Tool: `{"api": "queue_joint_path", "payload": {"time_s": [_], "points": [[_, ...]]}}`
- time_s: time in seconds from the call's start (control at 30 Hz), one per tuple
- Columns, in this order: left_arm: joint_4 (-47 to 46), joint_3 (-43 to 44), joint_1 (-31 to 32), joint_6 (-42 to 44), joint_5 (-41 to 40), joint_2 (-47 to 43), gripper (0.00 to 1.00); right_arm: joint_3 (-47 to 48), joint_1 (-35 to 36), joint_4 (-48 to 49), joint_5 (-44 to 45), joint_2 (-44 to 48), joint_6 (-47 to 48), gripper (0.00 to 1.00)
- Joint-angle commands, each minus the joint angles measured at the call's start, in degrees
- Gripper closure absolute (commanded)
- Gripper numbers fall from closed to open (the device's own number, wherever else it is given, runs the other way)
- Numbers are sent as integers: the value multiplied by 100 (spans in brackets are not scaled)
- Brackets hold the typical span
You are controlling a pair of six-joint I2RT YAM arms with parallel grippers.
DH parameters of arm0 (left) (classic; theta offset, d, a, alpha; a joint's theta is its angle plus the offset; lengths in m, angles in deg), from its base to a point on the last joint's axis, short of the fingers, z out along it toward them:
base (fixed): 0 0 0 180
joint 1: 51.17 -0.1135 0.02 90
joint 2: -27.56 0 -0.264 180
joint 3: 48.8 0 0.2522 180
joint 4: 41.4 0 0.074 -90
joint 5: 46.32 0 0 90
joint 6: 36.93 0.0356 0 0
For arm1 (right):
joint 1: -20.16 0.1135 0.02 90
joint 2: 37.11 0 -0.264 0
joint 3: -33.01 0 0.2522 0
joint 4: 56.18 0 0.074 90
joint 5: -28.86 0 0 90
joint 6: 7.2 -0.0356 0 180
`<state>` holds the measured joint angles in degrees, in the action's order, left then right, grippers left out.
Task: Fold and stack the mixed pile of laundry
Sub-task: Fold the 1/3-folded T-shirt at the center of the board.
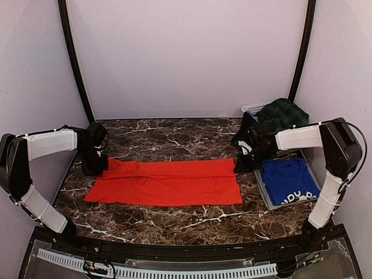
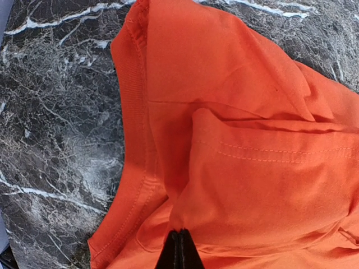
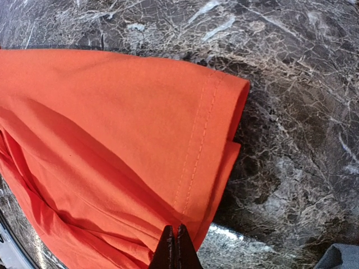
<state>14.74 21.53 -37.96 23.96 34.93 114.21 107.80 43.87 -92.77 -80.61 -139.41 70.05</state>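
marble table is serving as the folding surface, and the red-orange t-shirt is lying across its middle as a long flat band, its far edge doubled over so that a second layer is resting on the first. spreading it sideways is likely keeping both ends within reach of one arm each. at the right, a grey tray is receiving the finished stack; a folded blue t-shirt is already lying on it, near the red one but not touching it. behind the tray, a tartan skirt is spilling over a white basket, apparently waiting its turn.

the left gripper is sitting at the collar end with its jaws pressed together, and creases are converging on the tips, so it is judged to be pinching the upper layer. the right gripper is likewise closed, on the stitched hem at the opposite end. holding both far corners at once is probably keeping the fold line straight. the step in hand appears to be a lengthwise fold; most of the pile is not yet folded.
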Motion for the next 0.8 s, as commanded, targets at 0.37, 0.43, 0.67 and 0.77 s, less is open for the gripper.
{"api": "queue_joint_path", "payload": {"time_s": [0.37,0.43,0.67,0.77], "points": [[301,277,32,371,199,-160,65,217,47,-304,213,150,42,59],[163,315,28,409,346,-383,59,326,47,-400,262,270,57,48],[-266,661,-54,399,556,103,58,1296,170,-419,20,39,91,44],[-468,797,-138,370,628,433,65,1934,482,-409,-182,-258,100,46]]}}
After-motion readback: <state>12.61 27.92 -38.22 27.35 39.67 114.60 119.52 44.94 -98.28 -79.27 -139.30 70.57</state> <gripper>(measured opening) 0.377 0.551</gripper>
